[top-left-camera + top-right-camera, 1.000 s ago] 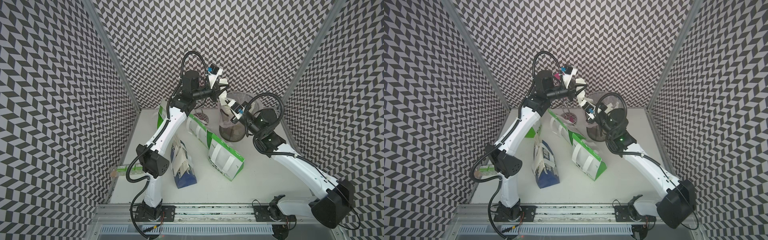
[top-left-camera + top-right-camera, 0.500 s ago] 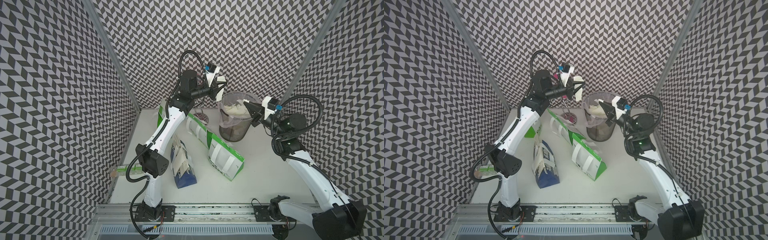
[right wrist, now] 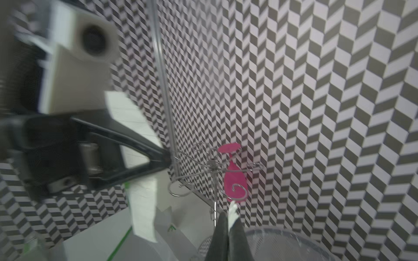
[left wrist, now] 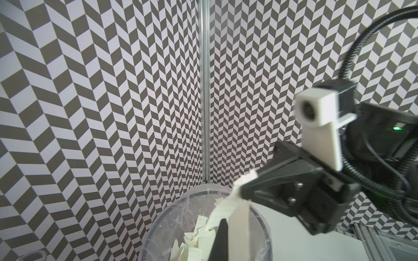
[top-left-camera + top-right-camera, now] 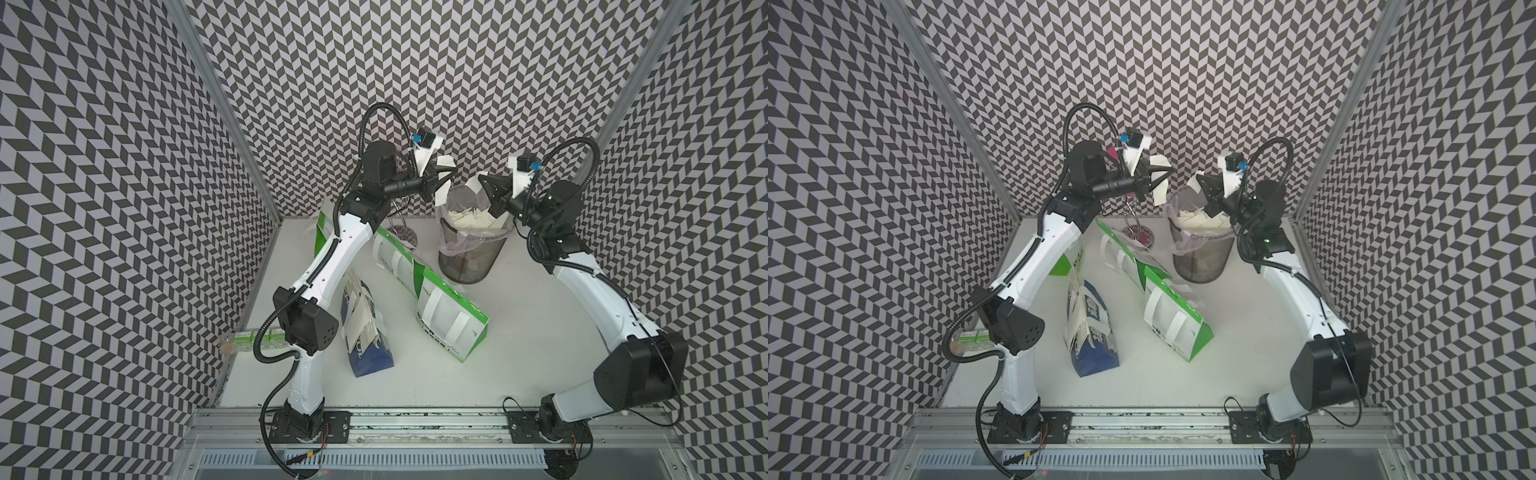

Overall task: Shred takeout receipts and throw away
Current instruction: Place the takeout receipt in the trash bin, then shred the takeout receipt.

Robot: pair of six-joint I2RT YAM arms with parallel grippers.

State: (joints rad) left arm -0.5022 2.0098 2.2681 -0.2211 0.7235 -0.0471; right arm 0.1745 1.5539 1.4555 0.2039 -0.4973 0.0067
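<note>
1 receipt strip (image 5: 443,195) hangs vertically from left end effector (image 5: 452,170).

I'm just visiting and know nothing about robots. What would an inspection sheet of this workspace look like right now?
Surface: white table, bags lying across it.
Job's things: receipt strip hangs from the left gripper; torn scrap in the right gripper; torn pieces in the lined mesh bin.
Clutter: green-and-white bag, blue-and-cream bag, wire rack, small cartons.
Grippers: both shut on paper, raised near the bin.
Cables: black hoses loop over both arms.
Surroundings: chevron-patterned walls.
</note>
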